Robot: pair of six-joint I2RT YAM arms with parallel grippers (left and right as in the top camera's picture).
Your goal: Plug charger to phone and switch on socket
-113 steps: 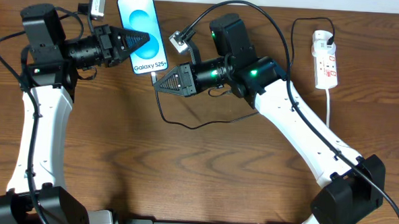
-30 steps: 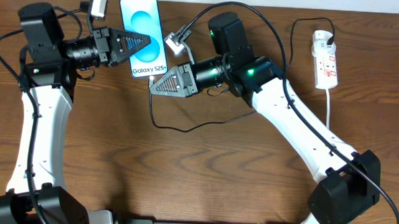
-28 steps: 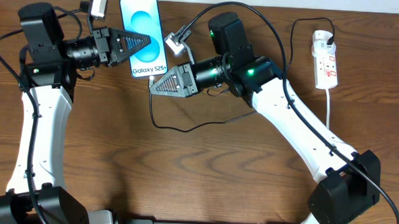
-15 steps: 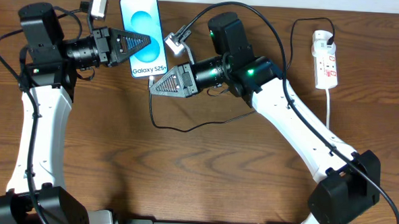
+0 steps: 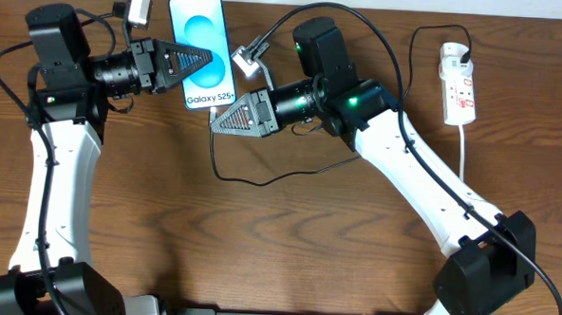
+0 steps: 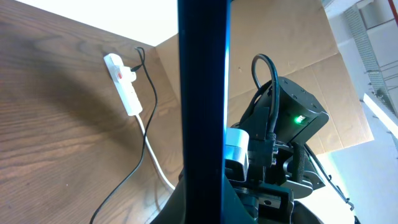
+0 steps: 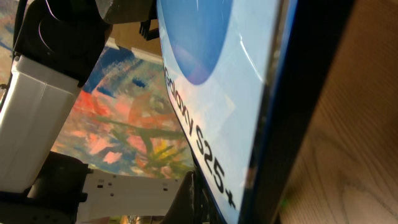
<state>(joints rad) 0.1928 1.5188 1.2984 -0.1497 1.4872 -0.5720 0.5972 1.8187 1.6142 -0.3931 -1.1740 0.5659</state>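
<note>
phone (image 5: 203,26): near the far edge of the tabletop (image 5: 257,261), left of the middle, blue screen showing.
left claw (image 5: 204,54): clenched on the phone, reaching in from its left side.
right claw (image 5: 216,122): clenched on the plug end of the charger (image 5: 259,181), right at the phone's bottom edge.
charger: its black wire loops across the middle of the tabletop.
socket (image 5: 458,89): white, by the far right corner.

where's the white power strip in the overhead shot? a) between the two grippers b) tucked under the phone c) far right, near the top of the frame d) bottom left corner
c: the white power strip lies at the far right near the top of the frame, well apart from the phone at the top left of centre.
</note>
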